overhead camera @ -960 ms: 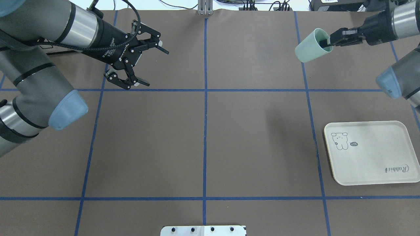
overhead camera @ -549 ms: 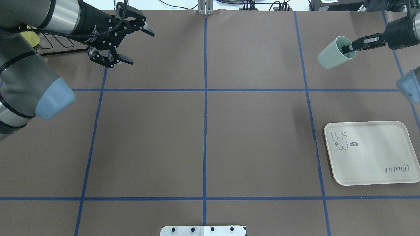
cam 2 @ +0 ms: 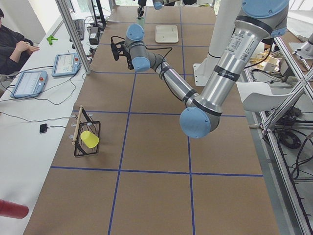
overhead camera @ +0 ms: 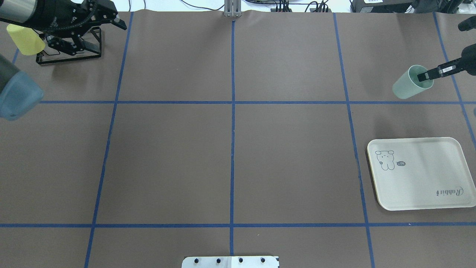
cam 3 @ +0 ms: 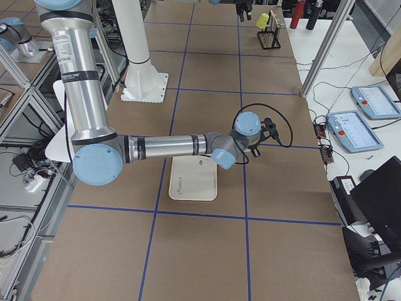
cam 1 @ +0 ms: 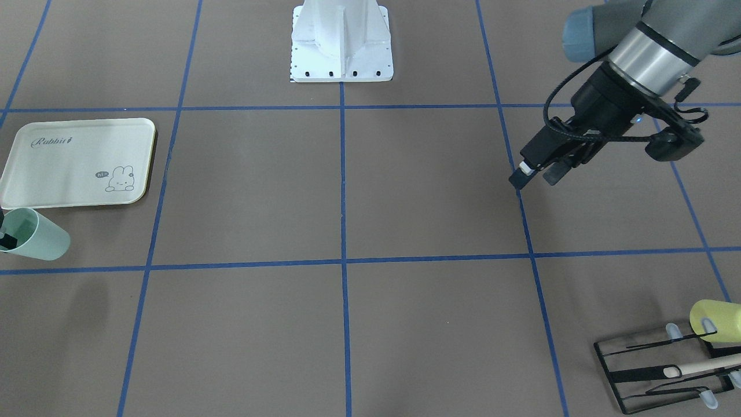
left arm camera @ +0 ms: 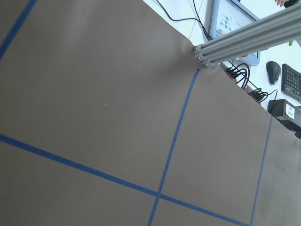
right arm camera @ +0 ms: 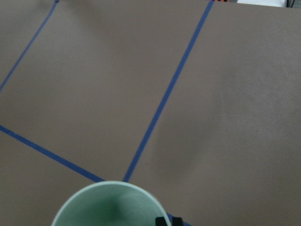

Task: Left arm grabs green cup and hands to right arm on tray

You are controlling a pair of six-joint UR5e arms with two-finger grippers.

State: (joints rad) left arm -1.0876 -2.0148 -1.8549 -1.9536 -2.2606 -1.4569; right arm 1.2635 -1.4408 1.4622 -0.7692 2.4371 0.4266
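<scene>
The pale mint-green cup [overhead camera: 408, 86] hangs tilted in the air, over the table just beyond the far edge of the cream Rabbit tray [overhead camera: 427, 186]. My right gripper [overhead camera: 423, 77] is shut on its rim, with one finger inside the cup. The cup [cam 1: 40, 236] shows at the left edge of the front-facing view, beside the tray [cam 1: 63, 174]. The right wrist view shows the cup's mouth [right arm camera: 106, 205] from above. My left gripper [overhead camera: 104, 36] is open and empty at the far left corner, also seen in the front-facing view [cam 1: 534, 177].
A pale yellow cup [overhead camera: 23, 39] lies on a black wire rack [overhead camera: 74, 56] at the far left corner, well below my left gripper. The robot's white base plate [cam 1: 341, 52] is at the near table edge. Blue tape lines grid the brown table.
My left arm has pulled back to the far left corner, open and empty. My right arm has carried the green cup further right and closer to the tray.
</scene>
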